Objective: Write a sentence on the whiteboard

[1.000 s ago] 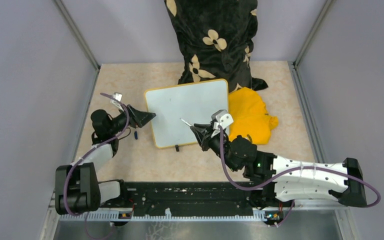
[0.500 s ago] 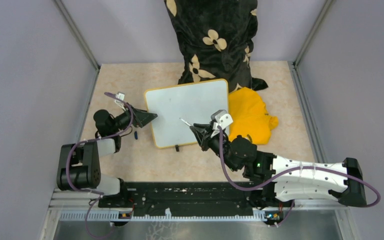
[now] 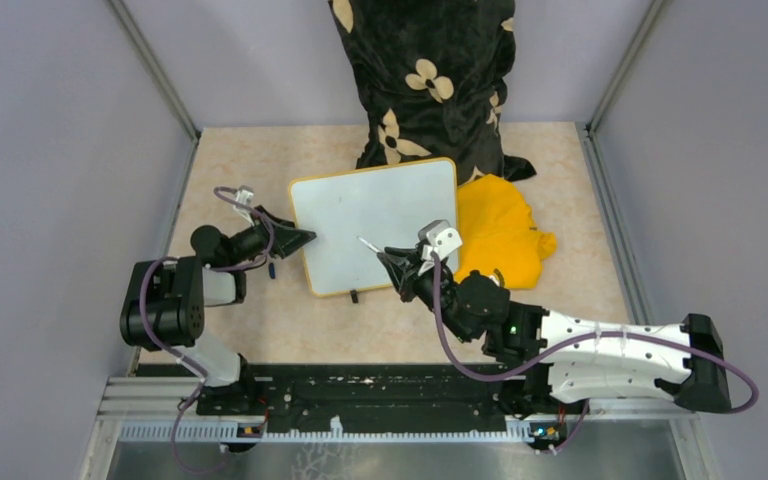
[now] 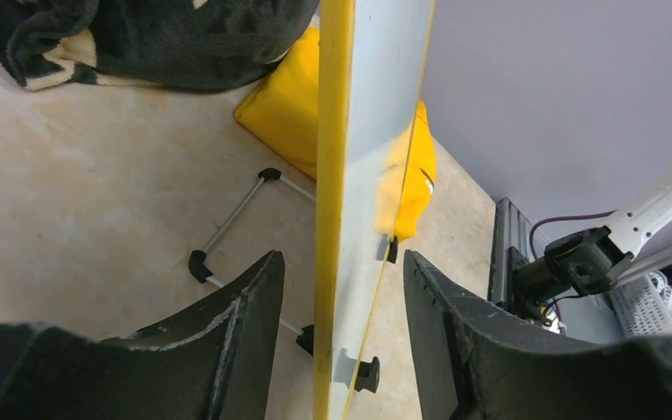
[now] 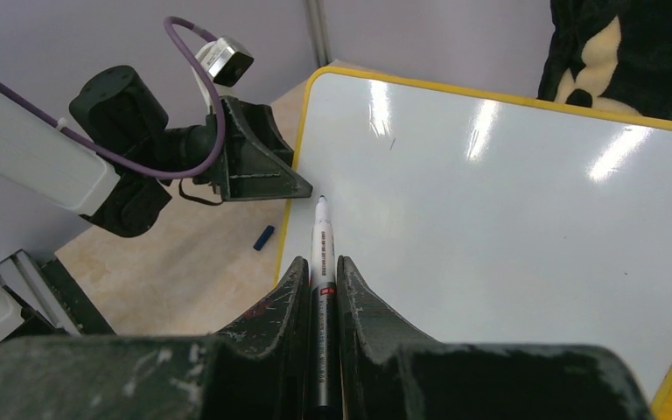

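Observation:
The whiteboard (image 3: 375,215) lies in the middle of the table, glossy white with a thin yellow frame. Its face is blank and no sentence is in view. My left gripper (image 3: 305,237) straddles the board's left edge. In the left wrist view its jaws (image 4: 341,255) stand open, one on each side of the whiteboard (image 4: 376,114), with a gap on both sides. My right gripper (image 5: 321,260) is shut on a white marker (image 5: 321,232). The marker's tip hovers over the whiteboard (image 5: 507,192) a little left of its middle. From above, the right gripper (image 3: 392,258) sits over the board's near right part.
A yellow cloth (image 3: 500,230) lies against the board's right edge. A black floral cloth (image 3: 425,80) stands behind it. A small blue cap (image 3: 273,270) lies left of the board. Under the board shows a wire stand (image 4: 236,214). Grey walls close in both sides.
The left arm's elbow has swung in and risen while its jaws narrowed around the board's left edge. The right arm and marker have barely shifted.

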